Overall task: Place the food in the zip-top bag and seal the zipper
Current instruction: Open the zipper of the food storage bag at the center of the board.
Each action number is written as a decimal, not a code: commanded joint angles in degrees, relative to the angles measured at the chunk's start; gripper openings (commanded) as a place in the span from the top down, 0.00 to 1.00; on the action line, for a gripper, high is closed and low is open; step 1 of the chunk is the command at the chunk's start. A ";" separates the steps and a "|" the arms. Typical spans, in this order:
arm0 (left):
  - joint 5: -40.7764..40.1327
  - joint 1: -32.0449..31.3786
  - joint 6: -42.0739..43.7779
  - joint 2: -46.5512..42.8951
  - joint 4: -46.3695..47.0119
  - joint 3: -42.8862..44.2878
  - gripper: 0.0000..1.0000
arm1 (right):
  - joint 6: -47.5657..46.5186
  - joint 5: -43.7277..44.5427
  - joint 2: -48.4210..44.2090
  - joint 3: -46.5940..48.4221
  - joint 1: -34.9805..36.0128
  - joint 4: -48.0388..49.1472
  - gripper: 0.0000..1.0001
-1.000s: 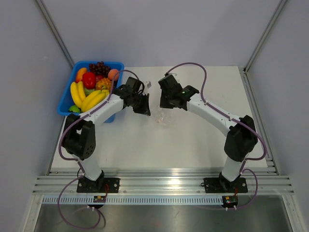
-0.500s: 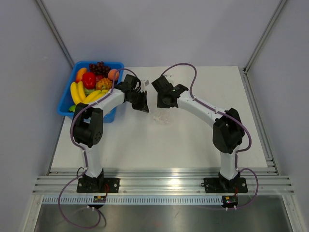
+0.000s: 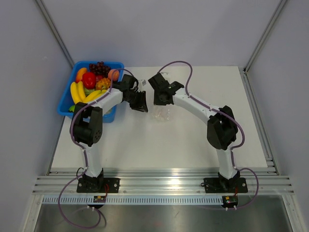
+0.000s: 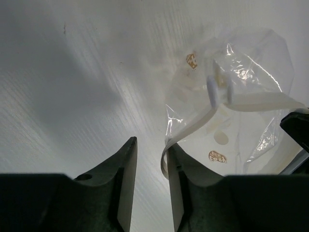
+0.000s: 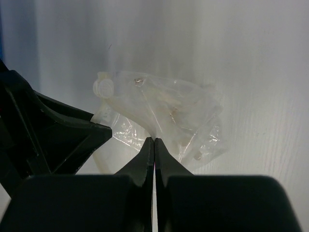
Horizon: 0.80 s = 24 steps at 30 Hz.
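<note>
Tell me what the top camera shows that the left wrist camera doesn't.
Only the top view shows the blue bin of fruit, the peach lying in it, and both whole arms. Only the left wrist view shows the left gripper parted, with the edge of the zip-top bag beside one finger, and small printed marks on the plastic. Both show the bag and the white table.
</note>
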 commanded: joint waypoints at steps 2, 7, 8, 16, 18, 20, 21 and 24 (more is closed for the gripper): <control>-2.95 0.50 0.83 -0.93 -1.28 3.20 0.64 | -0.91 -0.12 2.93 5.54 0.60 -2.23 1.00; -5.23 0.85 0.57 -2.25 -2.94 5.04 0.55 | -0.91 -0.82 4.43 6.60 0.60 -2.40 1.00; -5.32 0.86 0.48 -2.42 -3.03 5.22 0.54 | -0.91 -1.17 4.43 6.95 0.60 -2.49 1.00; -5.06 0.77 -0.66 -2.60 -3.39 6.63 0.51 | -0.74 -2.06 5.13 7.83 0.69 -2.58 1.00; -4.19 0.86 -0.84 -2.60 -3.21 6.63 0.53 | -0.82 -2.06 4.70 7.83 0.69 -2.75 1.00; -3.48 0.86 -1.19 -2.34 -2.68 6.54 0.63 | -0.74 -2.14 4.17 7.57 0.69 -2.67 1.00; -3.30 0.86 -1.28 -1.82 -2.60 6.54 0.68 | -0.74 -2.23 3.64 7.57 0.69 -2.75 1.00; -2.78 0.86 -1.63 -0.67 -2.60 6.54 0.92 | -0.74 -2.14 2.07 7.22 0.69 -2.75 1.00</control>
